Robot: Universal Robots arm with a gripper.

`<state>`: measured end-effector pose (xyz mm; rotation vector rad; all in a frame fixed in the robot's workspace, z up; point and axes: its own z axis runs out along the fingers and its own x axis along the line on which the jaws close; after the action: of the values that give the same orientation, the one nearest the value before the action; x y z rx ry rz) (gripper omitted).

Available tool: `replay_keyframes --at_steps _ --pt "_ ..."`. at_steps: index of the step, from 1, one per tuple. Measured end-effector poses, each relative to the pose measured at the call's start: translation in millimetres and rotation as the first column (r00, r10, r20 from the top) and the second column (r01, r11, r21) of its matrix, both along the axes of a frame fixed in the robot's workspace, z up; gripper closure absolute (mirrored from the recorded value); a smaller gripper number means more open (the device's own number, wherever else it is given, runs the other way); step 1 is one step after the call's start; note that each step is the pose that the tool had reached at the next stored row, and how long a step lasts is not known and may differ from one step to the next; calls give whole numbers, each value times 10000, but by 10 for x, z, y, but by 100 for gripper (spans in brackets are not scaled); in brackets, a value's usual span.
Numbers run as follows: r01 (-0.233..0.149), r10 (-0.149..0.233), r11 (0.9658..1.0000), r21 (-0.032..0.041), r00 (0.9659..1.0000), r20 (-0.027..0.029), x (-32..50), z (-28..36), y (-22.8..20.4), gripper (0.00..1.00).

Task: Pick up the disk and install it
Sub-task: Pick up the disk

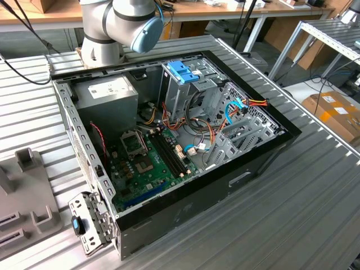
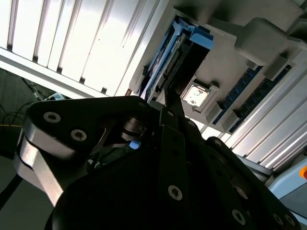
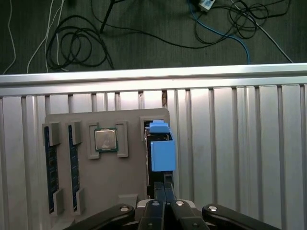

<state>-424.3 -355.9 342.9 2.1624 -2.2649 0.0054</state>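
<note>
The disk (image 3: 162, 153) stands on edge in a slot of a grey holder tray (image 3: 124, 177), its light-blue side rail facing up. My gripper (image 3: 165, 184) hovers just over the disk's near end, its two dark fingers pressed together with nothing between them. In the second wrist view the same gripper (image 2: 169, 98) points at the disk (image 2: 184, 57) and its blue rails. In the exterior view the open computer case (image 1: 247, 169) lies on the ribbed metal table, with a drive cage topped by a blue latch piece (image 1: 183, 70).
The holder tray also carries a processor chip (image 3: 105, 140) and memory sticks (image 3: 49, 167). Its corner shows at the exterior view's left (image 1: 22, 185). Inside the case sit a grey power-supply box (image 1: 107, 93), a green motherboard (image 1: 143, 166) and loose cables. The arm's base (image 1: 121, 22) stands behind the case.
</note>
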Motion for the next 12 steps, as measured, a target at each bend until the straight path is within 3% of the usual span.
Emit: replay_keyframes --at_steps 4,7,8,10,12 --pt "0 0 10000 0 10000 1 0 -2 0 89" --pt "0 0 10000 1 10000 1 0 -4 0 71" --pt "0 0 10000 0 10000 0 0 -4 0 58" --pt "0 0 10000 0 10000 1 0 -5 0 46" --pt "0 0 10000 3 10000 4 0 -23 0 46"
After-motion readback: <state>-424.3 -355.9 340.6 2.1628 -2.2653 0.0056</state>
